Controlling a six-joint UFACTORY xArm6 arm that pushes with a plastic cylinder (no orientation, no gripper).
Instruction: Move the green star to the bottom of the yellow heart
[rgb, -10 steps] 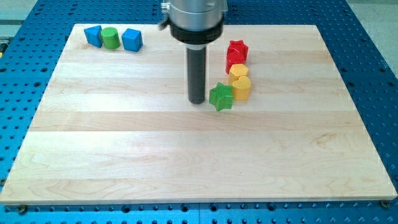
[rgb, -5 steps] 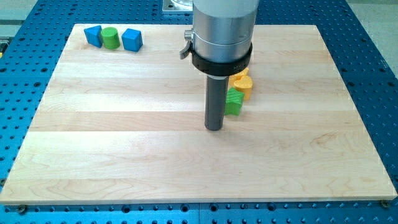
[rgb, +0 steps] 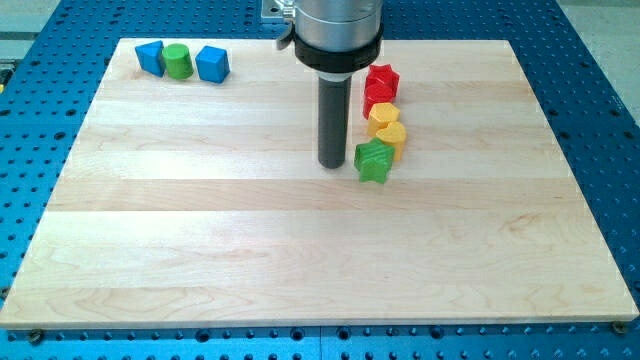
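The green star (rgb: 373, 161) lies right of the board's middle, touching the lower left of a yellow block (rgb: 391, 134), which I take to be the heart. A second yellow block (rgb: 383, 114) sits just above it. My tip (rgb: 331, 165) rests on the board just left of the green star, a small gap apart.
Two red blocks (rgb: 381, 79) (rgb: 377, 96) stack up the column above the yellow ones. At the top left stand a blue block (rgb: 150, 57), a green cylinder (rgb: 178, 62) and a blue cube (rgb: 212, 64). The wooden board (rgb: 200, 250) lies on a blue perforated table.
The green star has shifted right and slightly down, to under the lower yellow block. My tip swung down past the star's left, then came back up beside it.
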